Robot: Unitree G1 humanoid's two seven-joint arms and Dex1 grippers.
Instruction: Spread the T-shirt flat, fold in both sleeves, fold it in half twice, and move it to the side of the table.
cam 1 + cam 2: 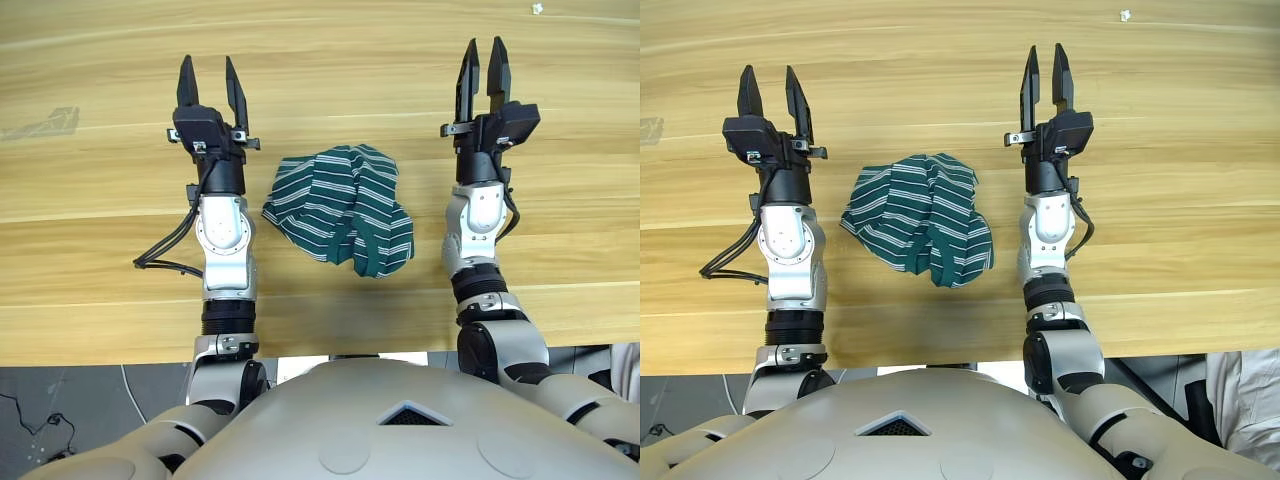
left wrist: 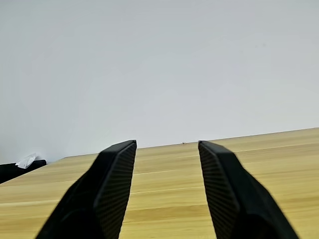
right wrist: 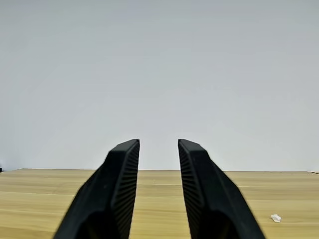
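Currently: one green-and-white striped T-shirt (image 1: 342, 208), crumpled in a heap on the wooden table (image 1: 100, 300) toward its near edge; left gripper (image 1: 208, 66) at the shirt's 10 o'clock, fingers apart and empty; right gripper (image 1: 484, 46) at its 2 o'clock, fingers likewise apart, empty; small white scrap (image 1: 537, 9) far off at 1 o'clock.

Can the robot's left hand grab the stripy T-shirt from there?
Probably yes. The left gripper is open and empty, and the crumpled T-shirt lies right beside that arm, with only bare table between.
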